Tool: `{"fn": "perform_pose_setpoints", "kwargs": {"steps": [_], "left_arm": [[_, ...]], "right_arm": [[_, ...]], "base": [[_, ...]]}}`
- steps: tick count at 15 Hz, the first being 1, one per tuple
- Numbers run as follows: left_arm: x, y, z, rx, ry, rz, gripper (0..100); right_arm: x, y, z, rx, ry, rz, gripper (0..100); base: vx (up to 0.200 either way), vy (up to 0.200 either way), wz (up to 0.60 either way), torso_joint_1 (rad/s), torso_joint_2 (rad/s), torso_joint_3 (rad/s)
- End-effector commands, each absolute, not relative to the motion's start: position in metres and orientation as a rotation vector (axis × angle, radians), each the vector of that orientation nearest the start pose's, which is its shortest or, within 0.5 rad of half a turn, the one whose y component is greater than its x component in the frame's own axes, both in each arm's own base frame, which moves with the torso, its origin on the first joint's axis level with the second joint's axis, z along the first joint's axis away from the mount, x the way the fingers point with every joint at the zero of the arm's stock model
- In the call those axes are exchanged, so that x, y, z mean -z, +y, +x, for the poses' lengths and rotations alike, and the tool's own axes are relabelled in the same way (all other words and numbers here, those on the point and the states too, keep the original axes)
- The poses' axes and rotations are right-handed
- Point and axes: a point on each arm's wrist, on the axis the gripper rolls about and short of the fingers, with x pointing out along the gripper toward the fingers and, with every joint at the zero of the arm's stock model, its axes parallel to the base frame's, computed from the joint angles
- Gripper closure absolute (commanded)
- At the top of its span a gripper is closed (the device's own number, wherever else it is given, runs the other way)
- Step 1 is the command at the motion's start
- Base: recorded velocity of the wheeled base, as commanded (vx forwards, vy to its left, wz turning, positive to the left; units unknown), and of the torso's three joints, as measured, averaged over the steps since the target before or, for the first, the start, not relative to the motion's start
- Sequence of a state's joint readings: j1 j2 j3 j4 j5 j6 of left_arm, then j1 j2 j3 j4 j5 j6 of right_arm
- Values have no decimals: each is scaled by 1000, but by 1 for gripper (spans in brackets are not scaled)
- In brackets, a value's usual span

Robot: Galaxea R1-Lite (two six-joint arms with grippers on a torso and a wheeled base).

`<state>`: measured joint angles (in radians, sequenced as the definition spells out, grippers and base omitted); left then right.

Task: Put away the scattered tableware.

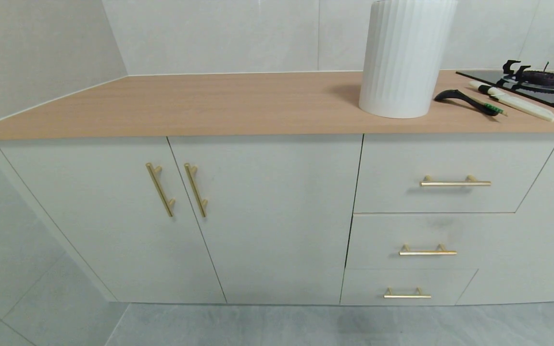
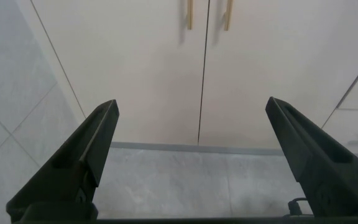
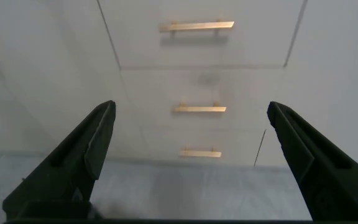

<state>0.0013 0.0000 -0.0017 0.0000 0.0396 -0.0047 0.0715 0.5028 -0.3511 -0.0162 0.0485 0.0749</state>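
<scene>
Low before the cupboard doors [image 2: 166,62], the left hand [image 2: 190,106] hangs with fingers wide apart, holding nothing. The right hand [image 3: 190,107], likewise spread and empty, faces the drawers [image 3: 197,81]. Up on the tabletop [image 1: 209,103], between a white ribbed jar [image 1: 402,57] and the hob [image 1: 541,81], a black utensil [image 1: 464,100] and a pale knife [image 1: 517,102] lie close together.

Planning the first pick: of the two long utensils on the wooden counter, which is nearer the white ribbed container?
The black curved utensil, just beside the white ribbed container; the cream-coloured utensil lies farther off, next to the black stove.
</scene>
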Motion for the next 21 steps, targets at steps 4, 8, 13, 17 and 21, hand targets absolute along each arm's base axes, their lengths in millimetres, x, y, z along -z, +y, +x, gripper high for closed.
{"fn": "perform_pose_setpoints", "kwargs": {"steps": [4,8,13,17,21], "left_arm": [[-76,1,-23,-41,0,-5,0],[-76,1,-23,-41,0,-6,0],[-76,1,-23,-41,0,-6,0],[-76,1,-23,-41,0,-5,0],[-76,1,-23,-41,0,-5,0]], "right_arm": [[-174,22,206,-155,667,35,0],[-139,28,262,-153,751,11,0],[-81,30,304,-85,790,-15,0],[-53,23,322,7,748,-35,0],[-28,18,338,56,699,-37,0]], "base": [[0,0,0,0,0,0],[0,0,0,0,0,0],[0,0,0,0,0,0],[0,0,0,0,0,0],[0,0,0,0,0,0]]}}
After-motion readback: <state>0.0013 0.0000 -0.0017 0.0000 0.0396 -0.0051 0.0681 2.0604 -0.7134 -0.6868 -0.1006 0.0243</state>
